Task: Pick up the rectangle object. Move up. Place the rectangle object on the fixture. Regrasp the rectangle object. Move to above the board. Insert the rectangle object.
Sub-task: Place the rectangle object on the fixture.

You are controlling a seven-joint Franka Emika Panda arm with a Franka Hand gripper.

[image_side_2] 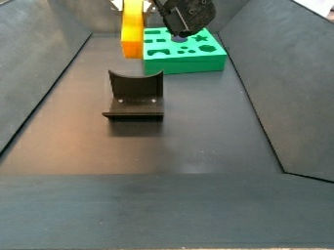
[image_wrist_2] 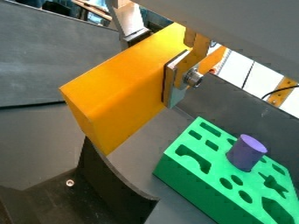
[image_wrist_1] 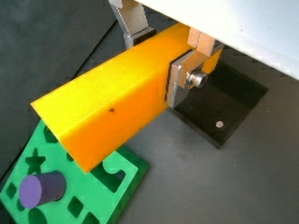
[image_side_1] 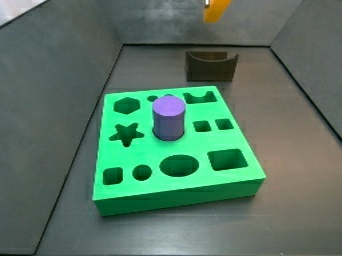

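Wrist views: the gripper [image_wrist_1: 163,54] pinches the rectangle object [image_wrist_1: 111,103] by one end, silver fingers [image_wrist_1: 184,75] clamped on its faces, and carries it high above the floor with the fixture [image_side_2: 133,98] below and the board [image_side_1: 174,150] off to the side. You appear to be in the move-up or carry toward the fixture, so centre the block over the U notch before you lower. Descend slowly and keep the block level; do not release until it seats.
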